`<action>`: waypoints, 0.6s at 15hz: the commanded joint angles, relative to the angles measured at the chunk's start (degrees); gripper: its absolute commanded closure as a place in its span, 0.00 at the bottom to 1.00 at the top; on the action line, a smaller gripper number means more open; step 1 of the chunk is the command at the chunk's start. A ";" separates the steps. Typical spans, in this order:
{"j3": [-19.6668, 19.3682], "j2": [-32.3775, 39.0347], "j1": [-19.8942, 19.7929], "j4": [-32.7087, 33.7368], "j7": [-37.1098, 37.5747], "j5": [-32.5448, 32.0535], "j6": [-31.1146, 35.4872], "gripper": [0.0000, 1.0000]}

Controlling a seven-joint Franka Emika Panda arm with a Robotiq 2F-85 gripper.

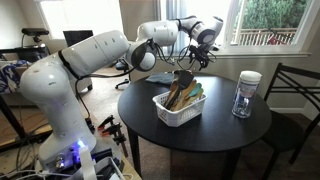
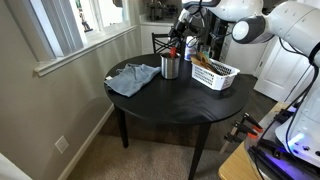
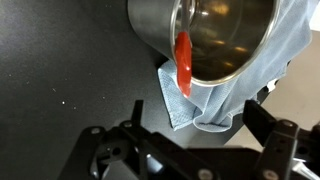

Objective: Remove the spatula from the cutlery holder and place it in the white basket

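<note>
The gripper, jaws wide apart and empty, points down above the steel cup, where the red spatula sticks out over the rim. In an exterior view a blue cloth lies left of the cup and the white basket right of it. The arm bends in from the right.

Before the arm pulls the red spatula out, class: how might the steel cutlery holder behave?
The cutlery holder looks thin, with only the red spatula visible inside, so probably light and apt to lift or tip if the spatula drags on its rim. It seems to sit on the bare table beside the blue cloth, so it could slide. Its polished wall looks slippery.
</note>
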 commanded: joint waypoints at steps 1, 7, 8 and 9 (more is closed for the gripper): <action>0.96 -1.04 -0.03 -1.88 -1.19 0.55 0.54 0.00; 0.94 -1.39 -0.40 -2.24 -1.54 0.20 -0.90 0.00; 0.91 -1.54 -0.44 -2.54 -1.30 0.15 -1.55 0.00; 0.85 -1.63 -0.44 -2.76 -1.04 0.08 -2.10 0.00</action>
